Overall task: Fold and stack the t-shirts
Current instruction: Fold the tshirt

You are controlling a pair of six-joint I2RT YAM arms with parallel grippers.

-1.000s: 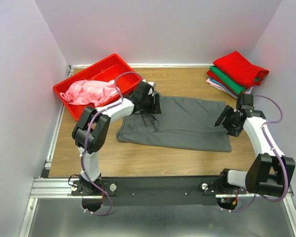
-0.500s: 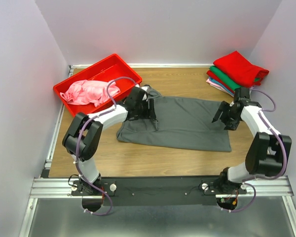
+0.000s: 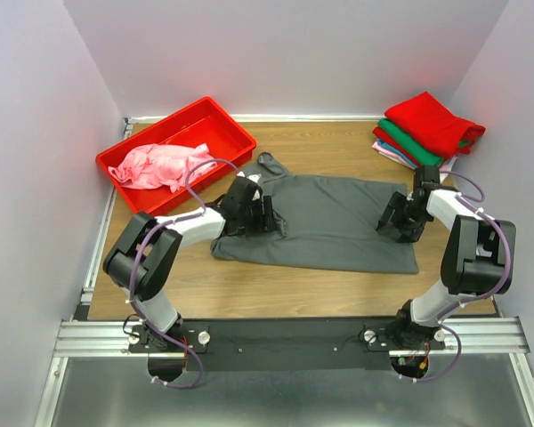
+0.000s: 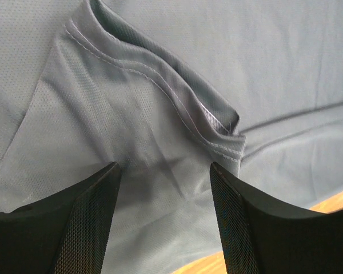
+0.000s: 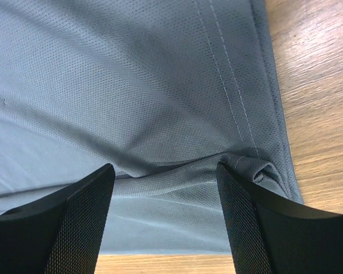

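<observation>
- Wooden surface point(image 3: 338, 147) boxed in by pale walls; my two arms reach in from the near edge.
- The dark grey t-shirt point(image 3: 329, 222) lies spread flat across the middle of the surface, its long side running left to right, with a sleeve poking out at its far left corner.
- My left fingers point(image 4: 86, 222) are spread wide, grasping nothing, low over the shirt's left end. A stitched hem with a small turned-over flap lies in the gap.
- My right fingers point(image 5: 251, 228) are also spread, nothing held, low over the shirt's right end. The double-stitched hem is bunched into a small fold just beside one tip, with bare wood beyond.
- I cannot tell whether any tip touches the cloth.
- The red bin point(image 3: 227, 124) at the far left holds a crumpled pink t-shirt point(image 3: 160, 165).
- The folded stack point(image 3: 423, 133) sits at the far right: red on top, green under it, pale pink lowest.
</observation>
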